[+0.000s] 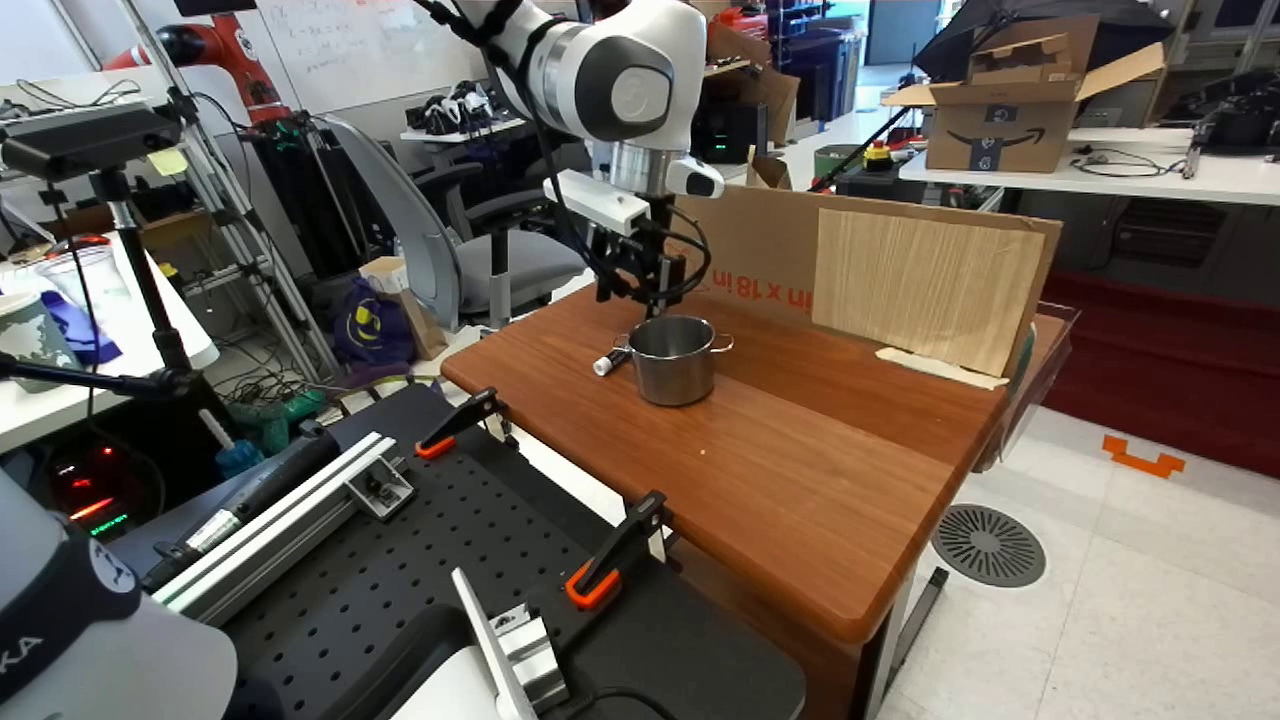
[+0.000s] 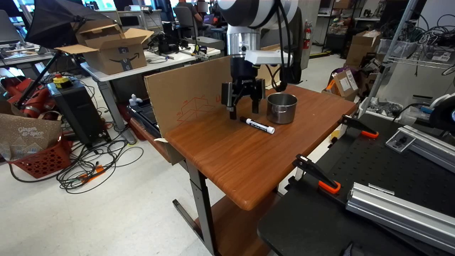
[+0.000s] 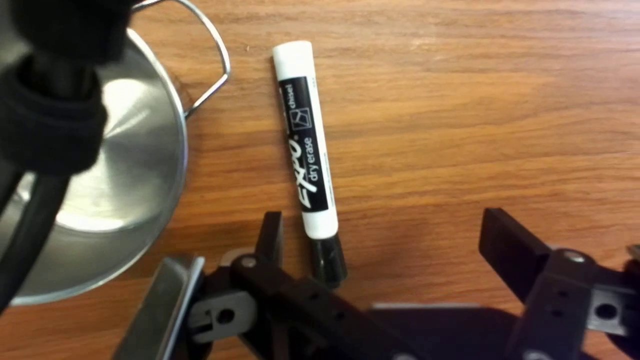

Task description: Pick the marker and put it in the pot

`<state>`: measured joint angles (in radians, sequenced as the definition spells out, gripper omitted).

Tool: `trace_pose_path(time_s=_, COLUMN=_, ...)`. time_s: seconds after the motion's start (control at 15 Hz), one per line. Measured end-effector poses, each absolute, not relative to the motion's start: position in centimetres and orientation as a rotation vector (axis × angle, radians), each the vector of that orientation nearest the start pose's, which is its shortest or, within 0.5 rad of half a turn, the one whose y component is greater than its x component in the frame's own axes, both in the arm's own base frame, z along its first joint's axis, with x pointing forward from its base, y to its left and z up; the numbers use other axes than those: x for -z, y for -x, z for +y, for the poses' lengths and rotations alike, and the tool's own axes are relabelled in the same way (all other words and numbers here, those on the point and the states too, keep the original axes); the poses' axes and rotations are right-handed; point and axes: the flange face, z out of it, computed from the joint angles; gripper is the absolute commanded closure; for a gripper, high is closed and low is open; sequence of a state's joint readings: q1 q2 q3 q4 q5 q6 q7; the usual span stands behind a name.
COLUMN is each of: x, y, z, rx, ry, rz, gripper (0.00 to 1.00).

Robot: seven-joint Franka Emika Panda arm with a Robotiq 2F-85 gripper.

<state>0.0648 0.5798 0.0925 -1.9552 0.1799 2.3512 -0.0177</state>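
Note:
The marker is a white dry-erase pen with a black label and a black cap. It lies on the table beside the pot, and it shows in the wrist view (image 3: 306,145) and in both exterior views (image 1: 607,363) (image 2: 261,126). The pot is a small steel pot with wire handles; it stands upright in both exterior views (image 1: 675,378) (image 2: 282,111) and at the left of the wrist view (image 3: 135,170). My gripper (image 3: 382,215) is open with nothing held, above the table at the marker's cap end (image 2: 244,111). The cap lies nearer the left finger in the wrist view.
The brown wooden table (image 1: 800,480) holds these things. A cardboard sheet (image 2: 195,96) stands upright along its edge behind the gripper. Clamps (image 1: 620,550) join the table to a black perforated board (image 1: 480,540). A black cable (image 3: 50,115) covers part of the pot in the wrist view.

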Motion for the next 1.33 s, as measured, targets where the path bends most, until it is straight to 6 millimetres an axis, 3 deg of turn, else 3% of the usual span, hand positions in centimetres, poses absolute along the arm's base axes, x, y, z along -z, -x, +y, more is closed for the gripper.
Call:
trace_pose_path(time_s=0.4, x=-16.8, y=-59.4, z=9.4, rx=-0.274, ry=2.978, rz=-0.039, gripper=0.0)
trace_pose_path(time_s=0.8, x=-15.9, y=-59.1, z=9.6, rx=-0.298, ry=3.009, rz=-0.108, gripper=0.0)
trace_pose_path(time_s=0.87, x=-15.6, y=-59.0, z=9.7, rx=-0.304, ry=3.015, rz=-0.123, gripper=0.17)
trace_pose_path(time_s=1.33, x=-14.1, y=-59.3, z=10.0, rx=-0.323, ry=3.042, rz=-0.185, gripper=0.73)
